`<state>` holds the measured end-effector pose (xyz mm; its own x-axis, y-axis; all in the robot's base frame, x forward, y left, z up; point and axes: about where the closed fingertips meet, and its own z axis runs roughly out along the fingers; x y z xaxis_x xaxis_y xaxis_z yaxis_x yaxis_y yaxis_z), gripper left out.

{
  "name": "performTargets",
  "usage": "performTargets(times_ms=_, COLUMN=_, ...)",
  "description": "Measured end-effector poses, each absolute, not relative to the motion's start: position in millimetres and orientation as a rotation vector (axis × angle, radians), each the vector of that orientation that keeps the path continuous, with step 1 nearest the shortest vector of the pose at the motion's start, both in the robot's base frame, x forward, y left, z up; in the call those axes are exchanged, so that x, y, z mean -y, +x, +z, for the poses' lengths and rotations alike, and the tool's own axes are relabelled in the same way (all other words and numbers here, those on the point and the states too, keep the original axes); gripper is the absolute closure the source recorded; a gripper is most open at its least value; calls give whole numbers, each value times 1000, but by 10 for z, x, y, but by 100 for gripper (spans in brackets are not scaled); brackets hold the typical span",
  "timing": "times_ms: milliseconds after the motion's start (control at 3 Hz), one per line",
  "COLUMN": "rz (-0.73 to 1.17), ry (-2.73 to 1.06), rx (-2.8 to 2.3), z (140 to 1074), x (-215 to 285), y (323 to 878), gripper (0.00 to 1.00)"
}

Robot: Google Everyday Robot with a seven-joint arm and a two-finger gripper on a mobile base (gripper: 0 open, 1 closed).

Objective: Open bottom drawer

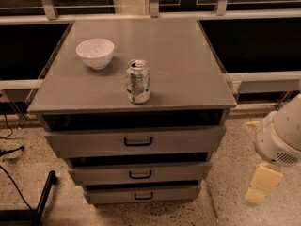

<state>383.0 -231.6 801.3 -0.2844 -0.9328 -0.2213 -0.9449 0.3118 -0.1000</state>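
Standing before a dark window wall, the grey cabinet (188, 55) shows three drawer fronts in the camera view; the bottom drawer (108, 195), lowest and narrowest, sits at the cabinet's foot, its small black handle (143, 196) touched by nothing; the gripper (261, 185) hangs low to the cabinet's right, well apart from it, beneath the arm's white housing (282, 133); nothing is seen in its hold, and how far open it is cannot be told; a white bowl (95, 52) and a drink can (138, 81) stand on the cabinet's top.
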Motion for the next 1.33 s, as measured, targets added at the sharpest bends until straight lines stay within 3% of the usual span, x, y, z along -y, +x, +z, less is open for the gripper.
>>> performTargets(times_ms=1000, rz=221, ry=-1611, rx=-2343, z=6223, x=2458, y=3412, gripper=0)
performTargets(times_ms=1333, rz=220, ry=-1614, rx=-2344, z=6244, x=2457, y=3407, gripper=0)
